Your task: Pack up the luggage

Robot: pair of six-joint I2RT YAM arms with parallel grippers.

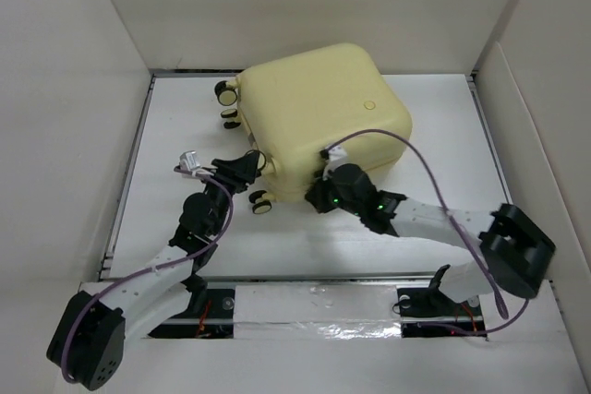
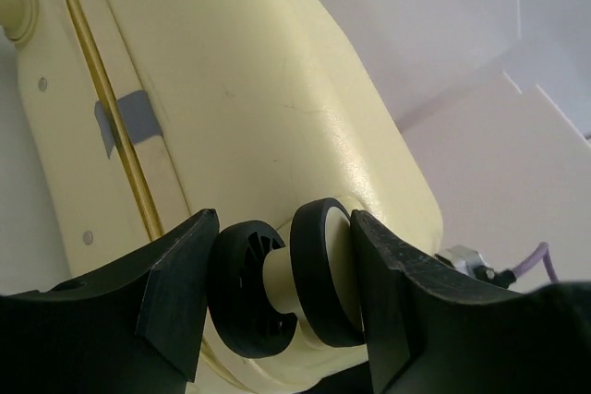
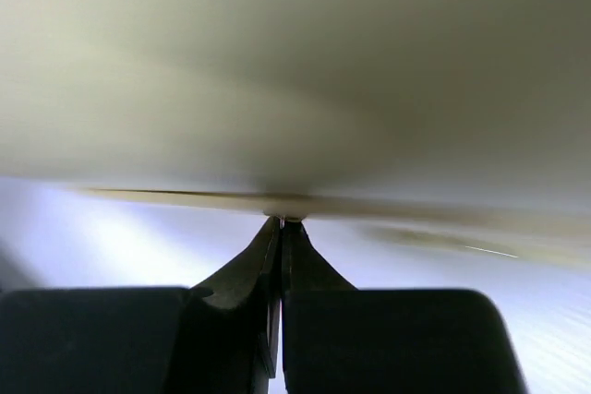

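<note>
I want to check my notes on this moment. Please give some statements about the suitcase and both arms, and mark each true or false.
1. The luggage stands upright on its wheels. False: it lies flat on the table.
2. The left gripper holds a wheel between its fingers. True.
3. The right gripper has its fingers wide open. False: they are shut, with the tips at the luggage's seam.
4. Grey tape crosses the seam. True.
</note>
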